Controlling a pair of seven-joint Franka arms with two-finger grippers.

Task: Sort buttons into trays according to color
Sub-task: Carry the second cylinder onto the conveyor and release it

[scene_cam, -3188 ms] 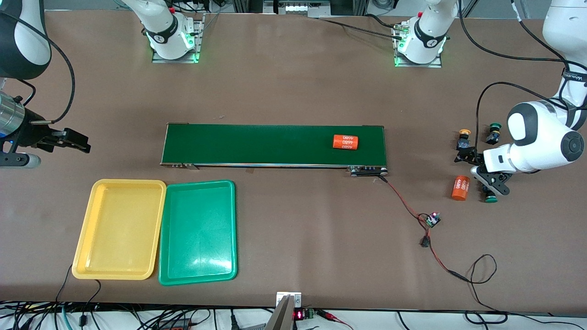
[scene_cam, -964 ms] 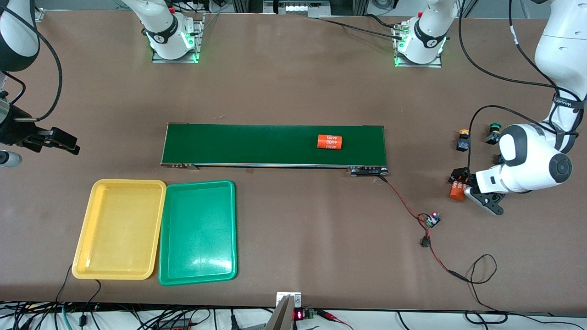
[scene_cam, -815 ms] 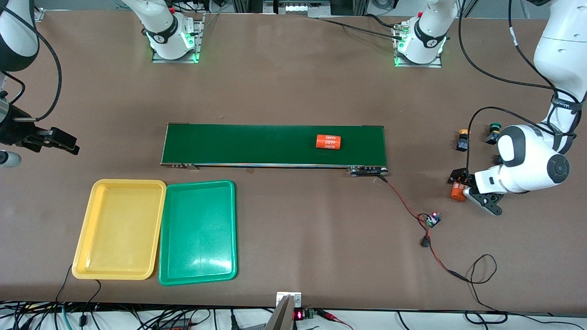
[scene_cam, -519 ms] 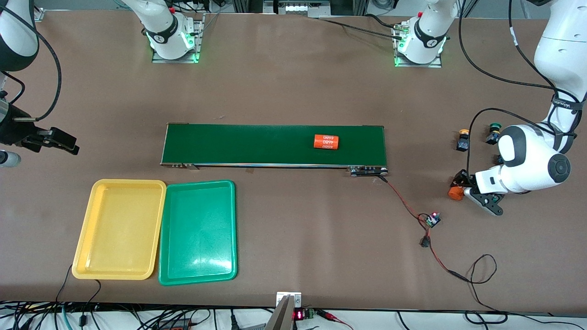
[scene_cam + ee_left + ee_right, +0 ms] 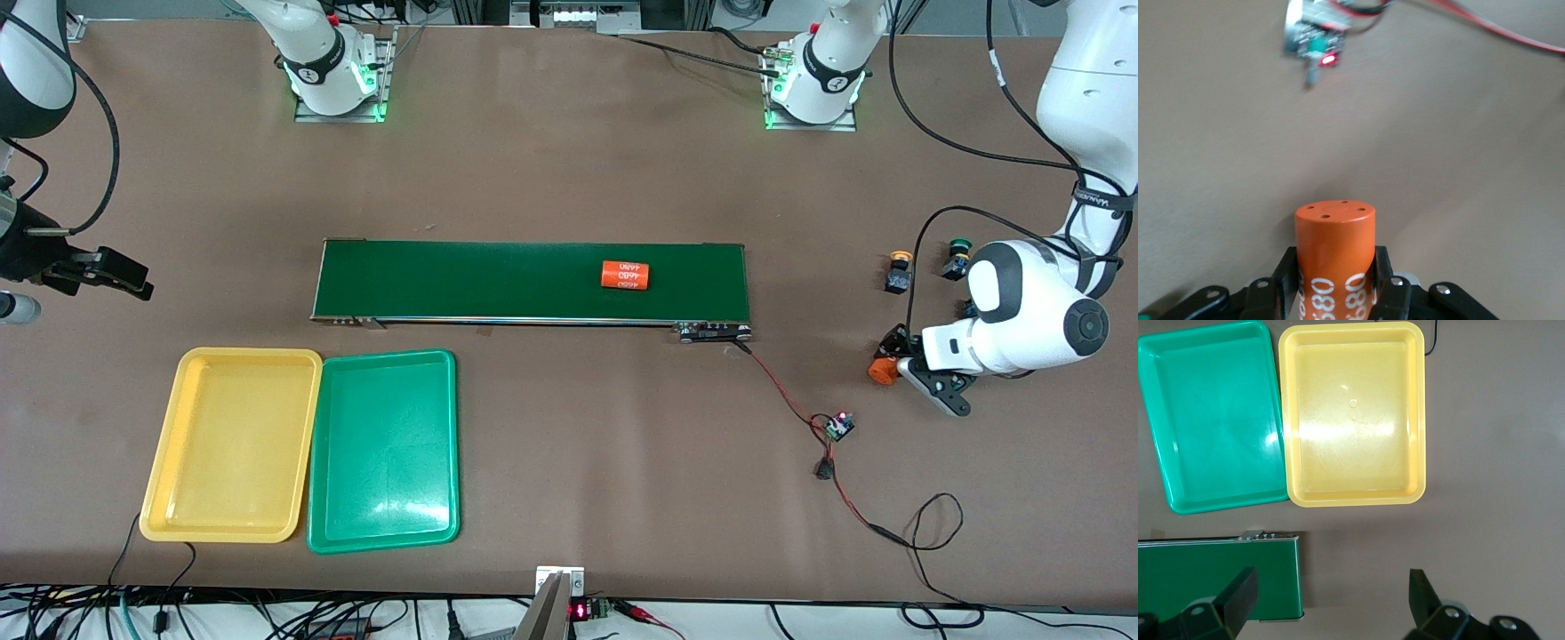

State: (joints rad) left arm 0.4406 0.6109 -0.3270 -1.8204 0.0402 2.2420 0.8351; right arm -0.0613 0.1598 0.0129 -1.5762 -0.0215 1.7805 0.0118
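My left gripper (image 5: 892,366) (image 5: 1335,270) is shut on an orange cylinder with white print (image 5: 880,372) (image 5: 1335,243), low over the table at the left arm's end. It holds no button. A yellow-capped button (image 5: 899,271) and a green-capped button (image 5: 957,252) stand on the table, farther from the front camera than that gripper. The yellow tray (image 5: 231,444) (image 5: 1353,420) and the green tray (image 5: 384,452) (image 5: 1211,420) lie side by side, both bare. My right gripper (image 5: 133,283) (image 5: 1331,597) waits open and holds nothing, over the table past the belt's end.
A long dark-green conveyor belt (image 5: 533,280) (image 5: 1218,580) crosses mid-table and carries a second orange cylinder (image 5: 625,275). A small circuit board with a red light (image 5: 837,427) (image 5: 1315,40) and its red-black wire (image 5: 782,391) lie near the left gripper.
My left gripper has shut on the orange cylinder and turned it end-on to the front camera. The cylinder on the belt drifted toward the right arm's end. The right arm drew back a little and rose slightly.
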